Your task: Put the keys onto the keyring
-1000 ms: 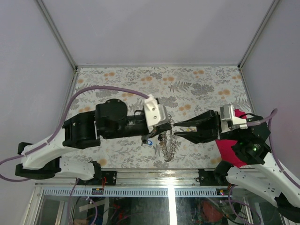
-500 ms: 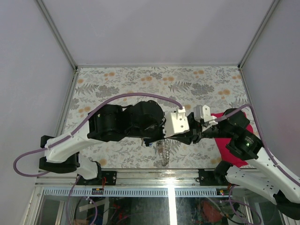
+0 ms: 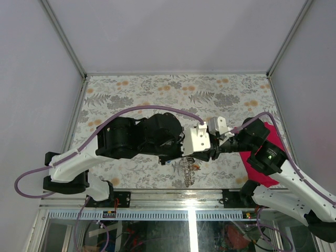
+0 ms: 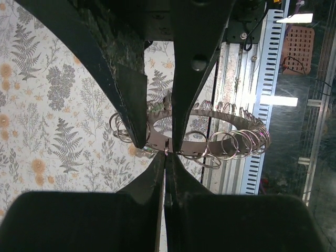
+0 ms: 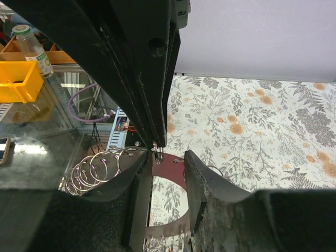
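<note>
Ring (image 4: pixel 166 150) looks thin, light, stiff, prob. slippery; chain (image 4: pixel 231 144) dangles loose. Left hand (image 4: pixel 166 157) is clamped on its rim, a good spot. Right hand (image 5: pixel 167 155) has fingers apart, nothing visibly held.

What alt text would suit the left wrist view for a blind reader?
The left gripper pinches a small silvery ring at its tips; the right gripper's fingers frame it from above. Behind them curves a band of wire rings, over a floral tablecloth.
</note>
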{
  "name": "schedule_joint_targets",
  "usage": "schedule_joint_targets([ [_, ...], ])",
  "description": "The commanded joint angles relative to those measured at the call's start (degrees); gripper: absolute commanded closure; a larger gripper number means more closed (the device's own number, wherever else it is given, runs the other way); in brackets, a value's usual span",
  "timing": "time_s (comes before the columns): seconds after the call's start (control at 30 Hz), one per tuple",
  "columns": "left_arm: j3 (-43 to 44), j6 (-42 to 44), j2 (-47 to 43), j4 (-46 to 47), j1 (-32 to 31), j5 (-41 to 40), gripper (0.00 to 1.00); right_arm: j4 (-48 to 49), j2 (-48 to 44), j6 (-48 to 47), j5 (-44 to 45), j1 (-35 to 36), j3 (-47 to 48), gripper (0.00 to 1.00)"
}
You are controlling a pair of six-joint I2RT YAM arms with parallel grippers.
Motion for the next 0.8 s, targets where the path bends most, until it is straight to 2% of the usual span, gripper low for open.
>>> schedule_joint_targets([
  [0.0, 2.15, 1.43, -0.89, 1.71, -0.36, 0.78, 1.00, 3.81, 0.38, -0.44, -2.19, 0.18, 0.81, 0.63],
  [0.13, 2.04, 1.58, -0.89, 1.75, -0.38, 0.84, 1.00, 5.00, 0.79, 0.38, -3.08, 0.13, 0.87, 0.74],
  [0.27, 1.97, 1.73, -1.08, 1.99, -0.40, 0.57, 1.00, 6.20, 0.81, 1.00, -3.83, 0.18, 0.97, 1.00],
  [0.37, 1.32, 1.89, -2.06, 3.18, -0.41, 0.16, 0.98, 7.85, -0.06, 1.88, -2.66, 0.13, 0.32, 1.00],
  [0.47, -2.51, 2.01, -5.47, 7.84, -0.37, 0.36, 0.79, 11.88, -1.55, 4.18, -1.26, 0.17, -1.04, 1.00],
  [0.53, -6.94, 1.84, -8.92, 14.68, -0.33, -0.02, 0.68, 15.51, -2.21, 6.11, -0.38, 0.15, -1.83, 1.00],
  [0.57, -9.53, 1.76, -11.01, 18.15, -0.39, -0.01, 0.65, 17.43, -2.34, 7.00, -0.13, 0.17, -2.05, 1.00],
  [0.77, -26.35, -0.50, -24.02, 42.31, -0.32, 0.15, 0.59, 32.12, -2.03, 14.30, 1.65, 0.11, -4.80, 1.00],
])
